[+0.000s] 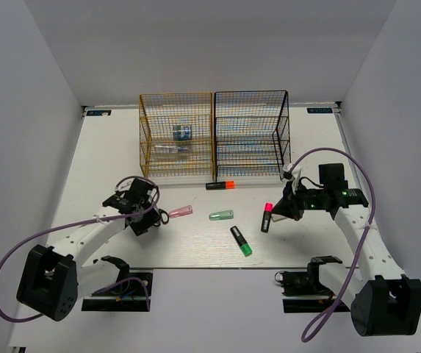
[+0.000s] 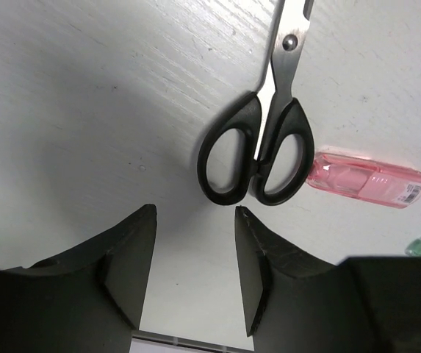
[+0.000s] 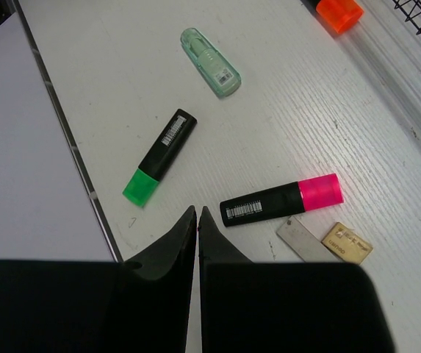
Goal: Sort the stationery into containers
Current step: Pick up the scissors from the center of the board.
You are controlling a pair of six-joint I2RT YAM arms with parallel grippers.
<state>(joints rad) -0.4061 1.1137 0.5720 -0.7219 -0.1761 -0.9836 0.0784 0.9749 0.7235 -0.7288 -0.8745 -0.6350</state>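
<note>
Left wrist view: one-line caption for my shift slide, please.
Open left gripper poised over the white table, closed black-handled scissors just ahead, pink capsule beside their handles.

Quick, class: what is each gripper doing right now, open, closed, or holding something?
Left gripper: open, holding nothing.
Right gripper: closed, holding nothing.

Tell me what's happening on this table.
Two arms are sorting stationery into a gold rack and a black rack. The left gripper is open just short of the scissors, with a pink capsule beside them. The right gripper is shut and empty near the pink highlighter. The green highlighter, orange highlighter, green capsule and eraser lie loose outside the racks. A tape roll sits in the gold rack.
</note>
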